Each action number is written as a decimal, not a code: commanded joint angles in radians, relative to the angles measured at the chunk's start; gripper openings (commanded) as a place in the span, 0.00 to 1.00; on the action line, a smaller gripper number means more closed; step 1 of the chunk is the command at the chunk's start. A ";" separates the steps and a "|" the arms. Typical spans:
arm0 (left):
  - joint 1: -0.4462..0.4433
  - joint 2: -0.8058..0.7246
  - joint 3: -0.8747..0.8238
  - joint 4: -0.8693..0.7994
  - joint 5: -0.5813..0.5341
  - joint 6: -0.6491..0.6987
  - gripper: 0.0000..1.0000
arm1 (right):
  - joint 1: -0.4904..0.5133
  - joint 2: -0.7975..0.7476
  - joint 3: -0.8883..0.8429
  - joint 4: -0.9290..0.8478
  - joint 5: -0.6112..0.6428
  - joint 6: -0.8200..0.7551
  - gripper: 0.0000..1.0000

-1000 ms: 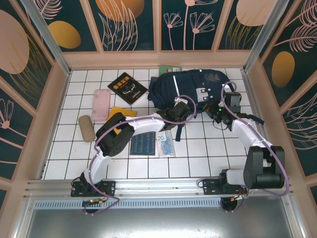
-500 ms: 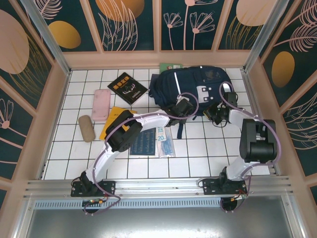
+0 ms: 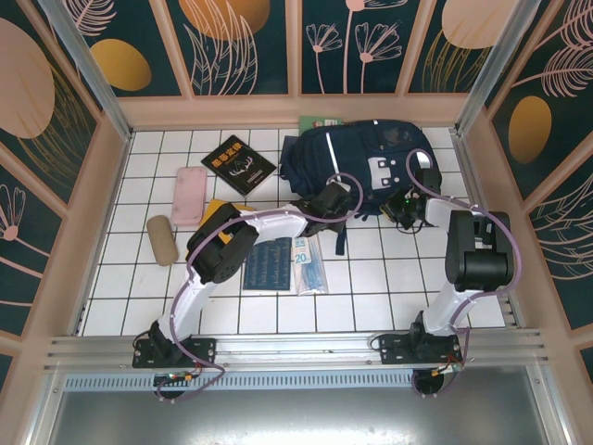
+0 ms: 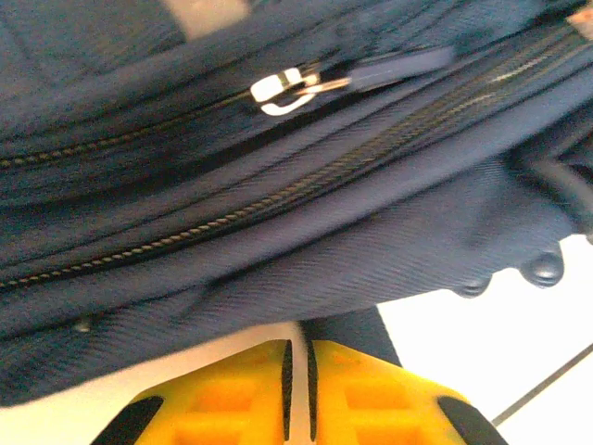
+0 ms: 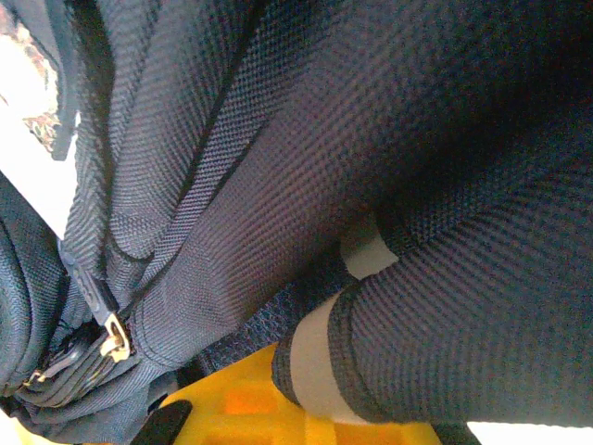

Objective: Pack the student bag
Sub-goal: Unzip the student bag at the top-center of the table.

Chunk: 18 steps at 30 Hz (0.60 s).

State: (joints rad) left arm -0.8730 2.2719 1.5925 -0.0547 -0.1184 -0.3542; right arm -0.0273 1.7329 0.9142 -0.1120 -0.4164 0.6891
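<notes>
The left gripper [image 4: 297, 366] has its yellow fingers a thin slit apart at the near left edge of the backpack [image 3: 366, 153], just below a silver zip pull [image 4: 283, 90]. I cannot tell whether it pinches the dark strap [image 4: 357, 329] at its tips. The right gripper [image 3: 406, 207] is closed on a fold of fabric at the near right edge of the backpack, which lies at the far side of the white tiled table [image 3: 389, 287], right of centre.

only "20" can be read, on the clear packet [image 3: 310, 269].
</notes>
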 commanded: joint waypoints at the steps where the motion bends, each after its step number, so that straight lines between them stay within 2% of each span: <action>1: 0.002 -0.033 0.002 0.076 0.104 0.053 0.17 | -0.003 0.006 0.037 -0.001 0.024 -0.010 0.00; 6: -0.001 0.020 0.074 0.053 0.172 0.066 0.18 | 0.003 0.002 0.042 -0.008 0.022 -0.009 0.00; 18: -0.004 0.149 0.221 -0.050 0.178 0.106 0.18 | 0.010 -0.004 0.040 -0.015 0.025 -0.005 0.00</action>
State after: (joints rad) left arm -0.8730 2.3764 1.7729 -0.0685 0.0422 -0.2733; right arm -0.0254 1.7329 0.9310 -0.1249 -0.3931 0.6895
